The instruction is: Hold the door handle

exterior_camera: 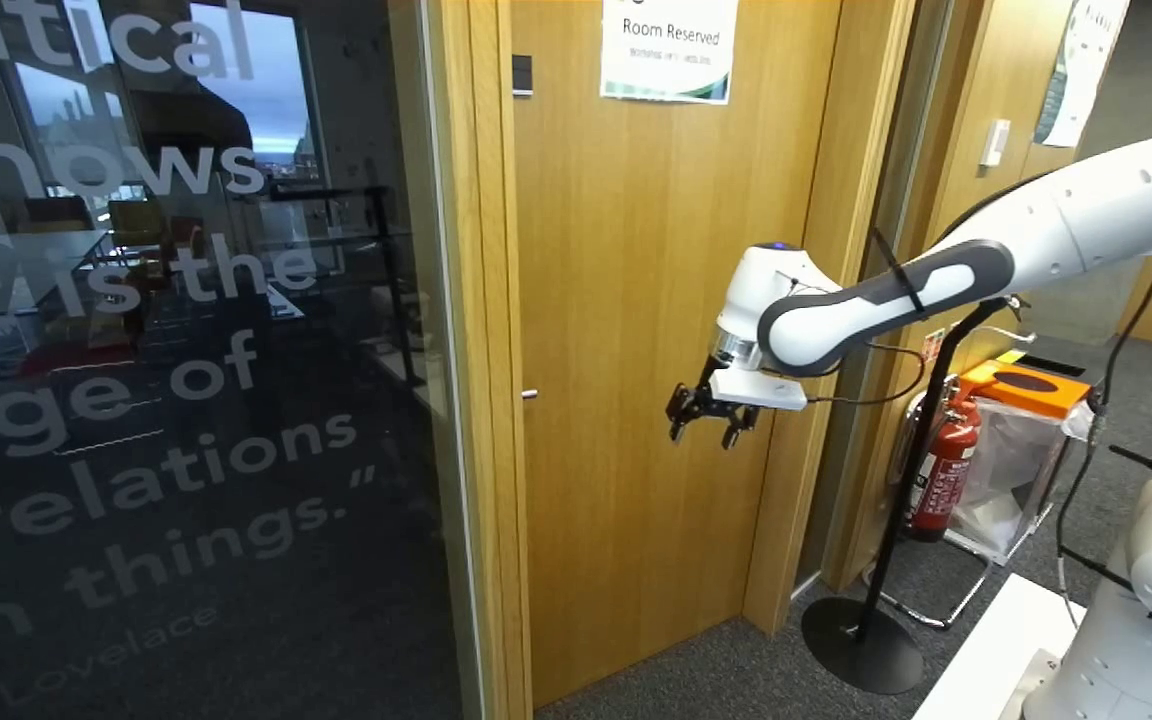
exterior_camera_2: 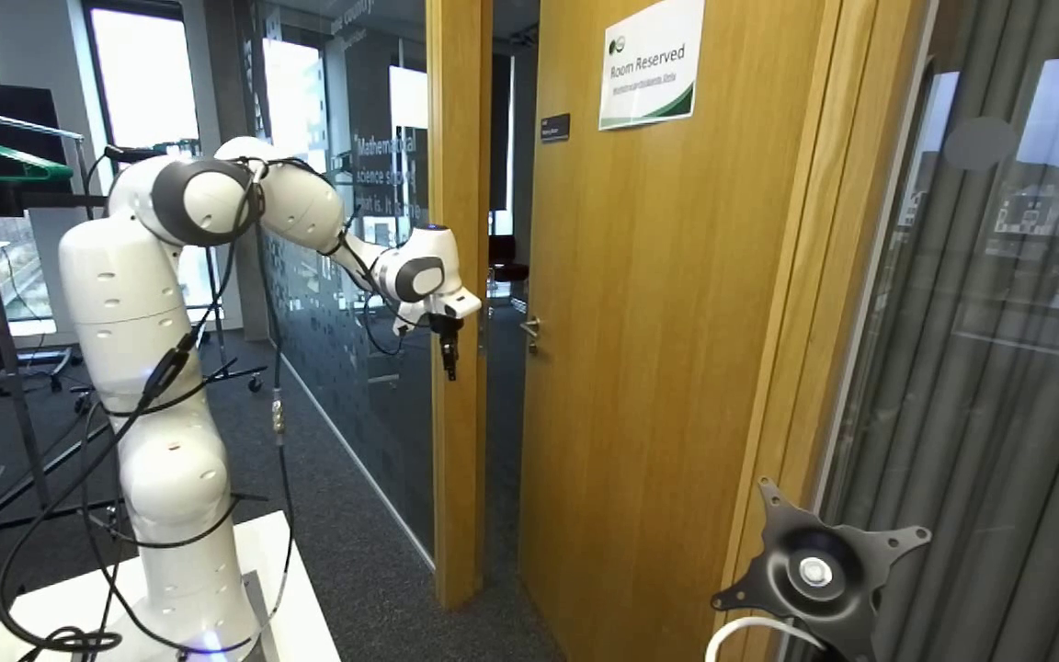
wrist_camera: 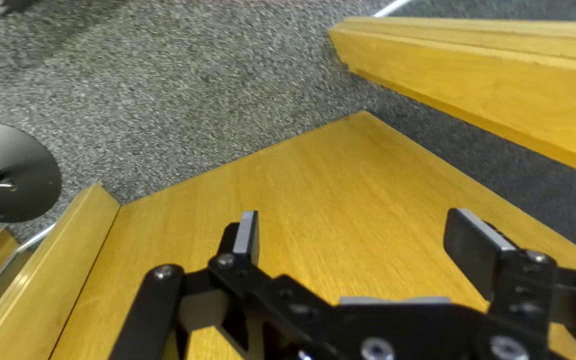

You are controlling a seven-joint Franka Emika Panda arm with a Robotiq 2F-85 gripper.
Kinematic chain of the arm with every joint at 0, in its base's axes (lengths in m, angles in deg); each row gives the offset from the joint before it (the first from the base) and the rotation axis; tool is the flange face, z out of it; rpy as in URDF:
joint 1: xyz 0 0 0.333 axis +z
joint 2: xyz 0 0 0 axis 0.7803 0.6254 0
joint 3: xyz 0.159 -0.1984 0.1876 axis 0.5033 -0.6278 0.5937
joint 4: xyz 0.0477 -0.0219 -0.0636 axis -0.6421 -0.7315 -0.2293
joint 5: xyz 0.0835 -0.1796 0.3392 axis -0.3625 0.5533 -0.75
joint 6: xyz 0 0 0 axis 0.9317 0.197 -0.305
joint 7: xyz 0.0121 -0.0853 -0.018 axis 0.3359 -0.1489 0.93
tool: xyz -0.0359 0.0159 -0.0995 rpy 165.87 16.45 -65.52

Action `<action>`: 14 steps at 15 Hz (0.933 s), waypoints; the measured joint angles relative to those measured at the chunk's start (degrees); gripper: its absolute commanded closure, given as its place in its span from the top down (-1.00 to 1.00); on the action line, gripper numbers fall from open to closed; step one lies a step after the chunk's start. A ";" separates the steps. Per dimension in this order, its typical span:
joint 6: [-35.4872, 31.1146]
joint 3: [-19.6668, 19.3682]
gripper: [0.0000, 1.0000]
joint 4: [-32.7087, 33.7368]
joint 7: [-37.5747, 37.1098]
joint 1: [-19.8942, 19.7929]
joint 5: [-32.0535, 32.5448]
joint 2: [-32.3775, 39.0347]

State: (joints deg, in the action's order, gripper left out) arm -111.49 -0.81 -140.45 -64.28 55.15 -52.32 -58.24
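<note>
Door handle (exterior_camera_2: 530, 326) sits on the ajar door (exterior_camera_2: 658, 368), out past the edge of the bench (exterior_camera: 1004, 642); my hand (wrist_camera: 354, 221) hangs beyond that bench too, apart from the handle, jaws spread wide.

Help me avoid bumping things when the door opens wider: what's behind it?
Through the gap beside the door, an exterior view shows carpet and, apparently, a dark chair. The door hides much of what lies beyond; anything directly behind it cannot be seen.
</note>
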 measured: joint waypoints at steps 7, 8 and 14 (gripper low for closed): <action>-7.86 -2.54 1.00 14.94 -13.83 3.12 4.95 15.82; -7.86 -2.60 1.00 15.33 -13.86 3.13 4.95 16.12; -7.79 -3.99 1.00 15.36 -13.93 4.47 4.94 16.25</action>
State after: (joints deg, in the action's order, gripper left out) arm -119.28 -4.80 -125.09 -78.21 59.62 -47.38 -41.99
